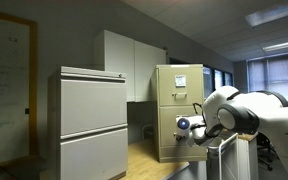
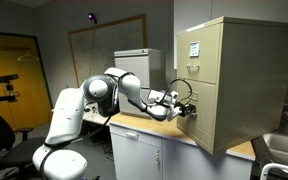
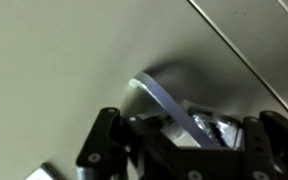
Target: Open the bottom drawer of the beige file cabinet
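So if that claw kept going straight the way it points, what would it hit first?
Most likely the metal handle on the bottom drawer of the beige file cabinet: in the wrist view it sits right ahead of the gripper. The remaining gap is unclear.

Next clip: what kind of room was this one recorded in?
Most likely an office: a beige file cabinet stands by a wider pale grey cabinet, and a whiteboard with writing hangs on the wall.

Pale grey two-drawer cabinet (image 1: 92,125), white wall cupboards (image 1: 126,60), whiteboard (image 1: 4,75), blinded windows (image 1: 279,72), yellow door (image 2: 19,75)
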Motion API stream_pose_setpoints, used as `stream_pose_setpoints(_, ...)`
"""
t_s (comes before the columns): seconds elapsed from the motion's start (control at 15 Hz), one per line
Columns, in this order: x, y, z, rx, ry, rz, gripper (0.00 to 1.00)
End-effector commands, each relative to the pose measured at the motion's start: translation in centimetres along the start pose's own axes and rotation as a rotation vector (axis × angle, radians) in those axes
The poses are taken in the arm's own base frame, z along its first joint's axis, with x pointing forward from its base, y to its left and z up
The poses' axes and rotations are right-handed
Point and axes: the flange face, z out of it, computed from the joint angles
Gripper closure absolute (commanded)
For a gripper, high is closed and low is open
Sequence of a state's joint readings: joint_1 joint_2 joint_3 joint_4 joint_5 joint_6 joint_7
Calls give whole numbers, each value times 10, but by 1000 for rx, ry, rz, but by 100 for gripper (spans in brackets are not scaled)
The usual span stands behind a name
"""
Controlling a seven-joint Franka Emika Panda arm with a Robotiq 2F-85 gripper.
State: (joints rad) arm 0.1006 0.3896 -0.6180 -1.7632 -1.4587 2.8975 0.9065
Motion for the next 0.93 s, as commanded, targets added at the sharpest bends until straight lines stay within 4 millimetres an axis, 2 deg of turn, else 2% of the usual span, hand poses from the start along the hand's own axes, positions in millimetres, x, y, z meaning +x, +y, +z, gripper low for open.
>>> stream_pose_setpoints(0.0,-42,-26,4,-173,-55,-50,98)
stream_pose_setpoints(0.2,-64,-57,5,-350,-87,-136,98)
stream_pose_setpoints(0.27,-72,-68,5,-370,-130,-177,98)
stream_pose_setpoints(0.33,-68,-79,-1,-325,-140,-197,98)
stream_pose_setpoints(0.6,-79,-65,-7,-358,-166,-143,98)
stream_pose_setpoints(0.87,-85,-58,-26,-295,-156,-71,98)
